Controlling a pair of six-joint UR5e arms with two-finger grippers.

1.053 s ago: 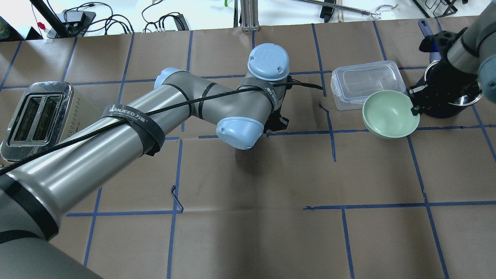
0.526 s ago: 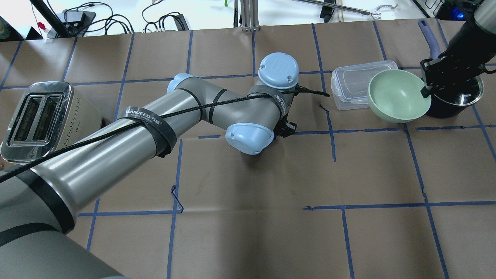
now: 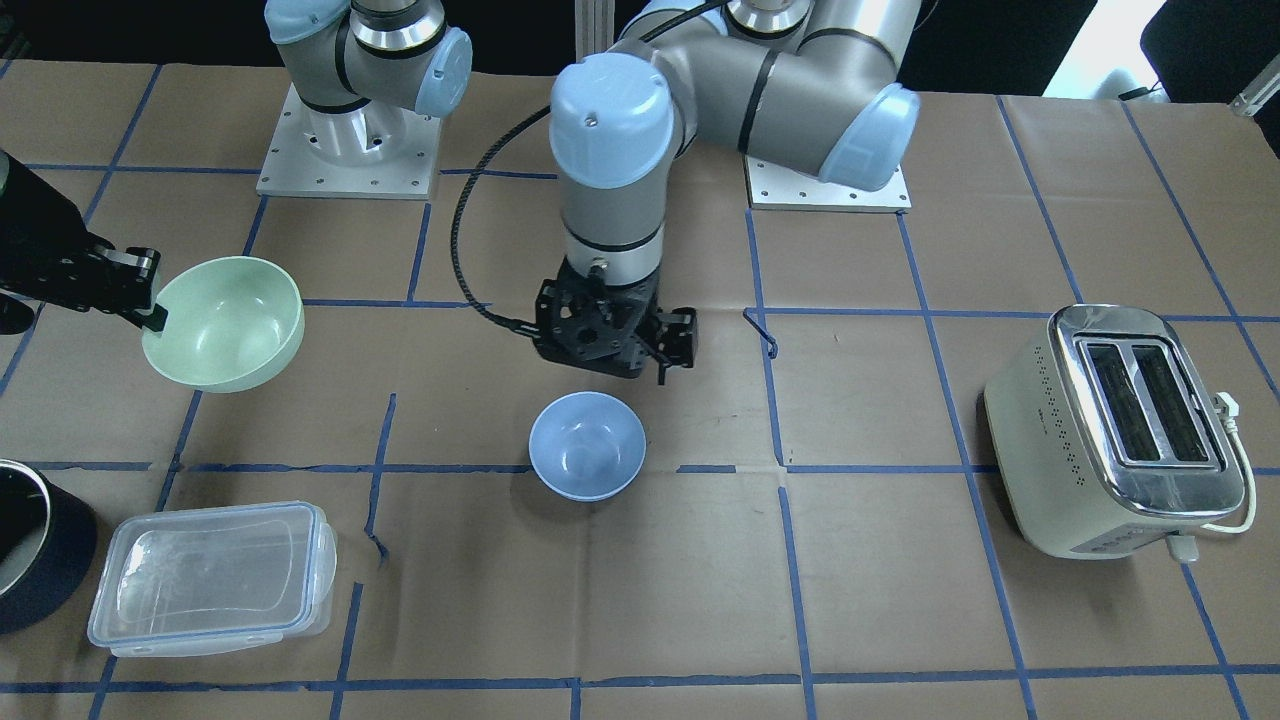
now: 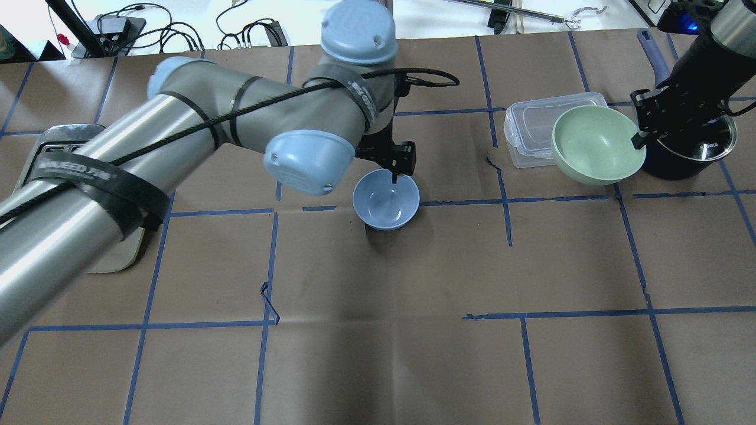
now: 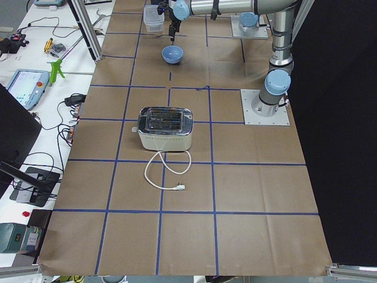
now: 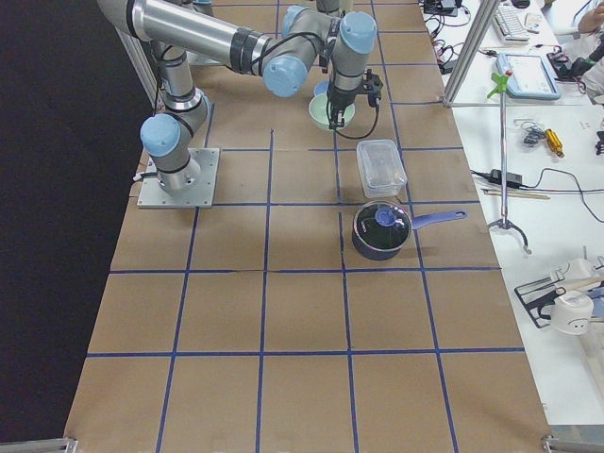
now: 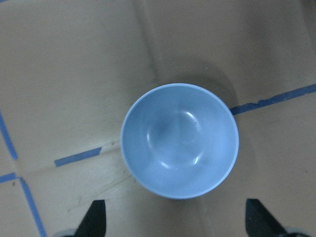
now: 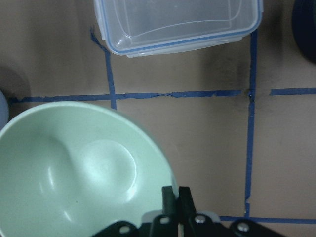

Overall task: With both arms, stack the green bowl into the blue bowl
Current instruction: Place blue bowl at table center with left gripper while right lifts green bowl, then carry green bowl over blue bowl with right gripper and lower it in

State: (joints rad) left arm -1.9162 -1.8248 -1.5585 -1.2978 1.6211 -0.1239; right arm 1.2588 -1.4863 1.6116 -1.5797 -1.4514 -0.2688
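Note:
The pale blue bowl stands upright on the brown paper mid-table; it also shows in the overhead view and the left wrist view. My left gripper hovers above it, just on the robot's side of it, open and empty. My right gripper is shut on the rim of the mint-green bowl. It holds the bowl tilted in the air beside the clear container. The right wrist view shows the green bowl pinched by the fingertips.
A clear lidded container lies just beyond the green bowl. A dark pot stands under my right arm. A toaster stands on my left side. My left arm spans the left half of the overhead view.
My right gripper has lifted the green bowl slightly higher. My left arm has risen and pulled back, which uncovers the blue bowl under it.

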